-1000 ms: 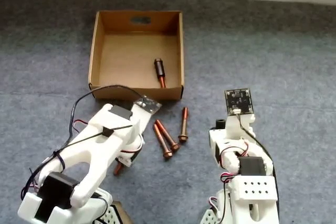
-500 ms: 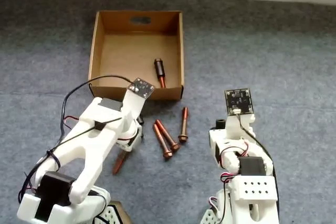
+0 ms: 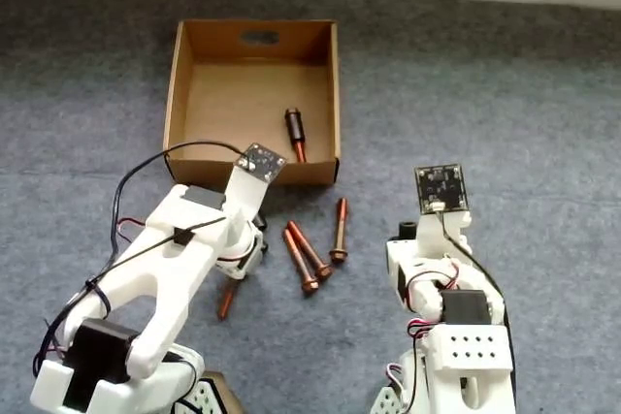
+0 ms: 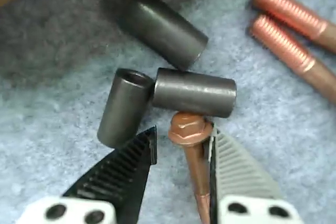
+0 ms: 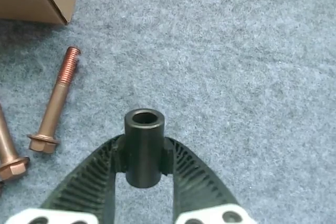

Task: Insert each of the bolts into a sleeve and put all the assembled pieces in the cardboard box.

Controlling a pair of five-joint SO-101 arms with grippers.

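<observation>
Two tools show: my left tool (image 4: 182, 136) hangs released around a copper bolt (image 4: 195, 171) beside three dark sleeves (image 4: 194, 93); my right tool (image 5: 143, 153) clenches another sleeve (image 5: 144, 129).

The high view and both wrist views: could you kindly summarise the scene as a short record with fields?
cardboard box: holds one assembled piece
left gripper: open, straddling a bolt lying on the carpet
loose sleeves: three, lying just beyond that bolt's head
right gripper: shut on a sleeve
loose bolts: three more on the carpet between the arms, outside the box
</observation>
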